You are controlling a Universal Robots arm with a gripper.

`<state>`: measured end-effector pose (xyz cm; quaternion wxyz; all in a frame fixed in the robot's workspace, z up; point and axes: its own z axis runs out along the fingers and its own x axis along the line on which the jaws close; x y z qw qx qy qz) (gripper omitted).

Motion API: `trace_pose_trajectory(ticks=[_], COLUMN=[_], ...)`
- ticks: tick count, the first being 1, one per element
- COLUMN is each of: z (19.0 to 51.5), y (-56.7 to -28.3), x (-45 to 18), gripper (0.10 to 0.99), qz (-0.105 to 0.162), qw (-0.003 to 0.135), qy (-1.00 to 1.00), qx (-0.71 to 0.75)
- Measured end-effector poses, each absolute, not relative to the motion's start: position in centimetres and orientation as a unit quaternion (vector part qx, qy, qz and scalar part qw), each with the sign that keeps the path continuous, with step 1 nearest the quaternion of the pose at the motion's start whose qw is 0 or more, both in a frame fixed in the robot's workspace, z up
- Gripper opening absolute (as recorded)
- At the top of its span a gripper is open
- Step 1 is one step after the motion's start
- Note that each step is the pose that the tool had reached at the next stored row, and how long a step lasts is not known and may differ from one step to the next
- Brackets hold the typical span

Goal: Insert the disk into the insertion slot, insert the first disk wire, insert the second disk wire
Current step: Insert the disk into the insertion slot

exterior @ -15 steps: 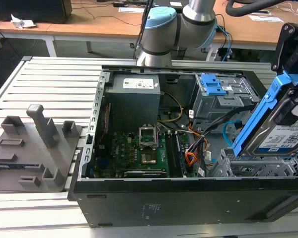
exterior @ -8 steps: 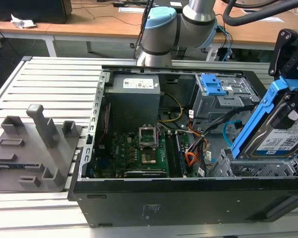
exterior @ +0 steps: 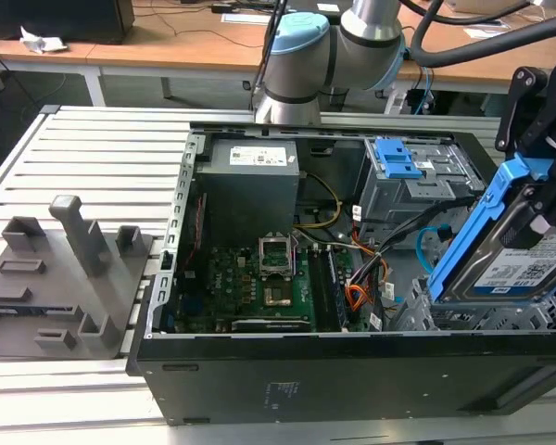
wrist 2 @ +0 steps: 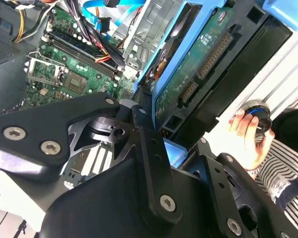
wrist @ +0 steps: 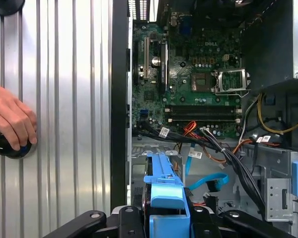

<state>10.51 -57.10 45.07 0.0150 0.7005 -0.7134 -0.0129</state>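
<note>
My gripper (exterior: 540, 185) is shut on the disk (exterior: 524, 269), a silver drive with a white label in a bright blue carrier. The disk hangs tilted, its lower end just over the insertion slot (exterior: 463, 318), the perforated silver cage at the exterior view's right inside the open computer case. The second wrist view shows the disk's green circuit board (wrist 2: 201, 62) between the black fingers (wrist 2: 146, 144). The first disk wire (exterior: 356, 297), an orange-red bundle, lies loose beside the cage. The second disk wire (exterior: 427, 247), a light-blue cable, loops above it. Both wires also appear in the first wrist view: the orange bundle (wrist: 190, 127) and the blue cable (wrist: 208, 181).
A taller grey bay with a blue latch (exterior: 395, 159) stands behind the cage. The motherboard (exterior: 250, 283) and the power supply (exterior: 250, 181) take up the case's left. A grey fixture block (exterior: 65, 278) sits on the slatted table. A person's hand (wrist: 10, 119) rests on a black knob.
</note>
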Motion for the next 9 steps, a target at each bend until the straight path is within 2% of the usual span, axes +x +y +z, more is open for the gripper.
trace_pose_trajectory(ticks=[9], z=[44.4], y=[-55.8], x=[11.6], gripper=[0.365], qz=[-0.013], qw=[0.015], qy=[-0.713], qx=[0.701])
